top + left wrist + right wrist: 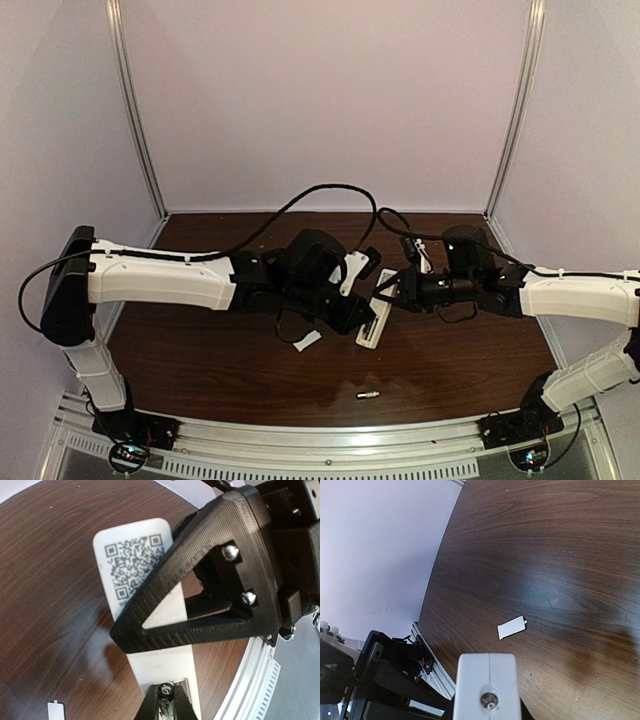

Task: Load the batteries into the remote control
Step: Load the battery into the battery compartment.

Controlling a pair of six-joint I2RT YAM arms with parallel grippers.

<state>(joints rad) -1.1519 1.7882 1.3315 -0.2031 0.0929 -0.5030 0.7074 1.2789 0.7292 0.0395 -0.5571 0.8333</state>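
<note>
left gripper [168,701]: jaws pinched on battery [166,691] at end of remote control [162,667], held above surface [200,365] | right gripper [386,296]: jaws' state cannot be told | battery judged light, slick, rigid; best gripped mid-barrel

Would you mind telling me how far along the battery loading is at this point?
Done: the cover is off, lying on the table. In hand: the right gripper clamps the remote control while the left gripper holds the first battery at the open compartment. Left: seating it, then the second battery, lying near the front edge.
</note>
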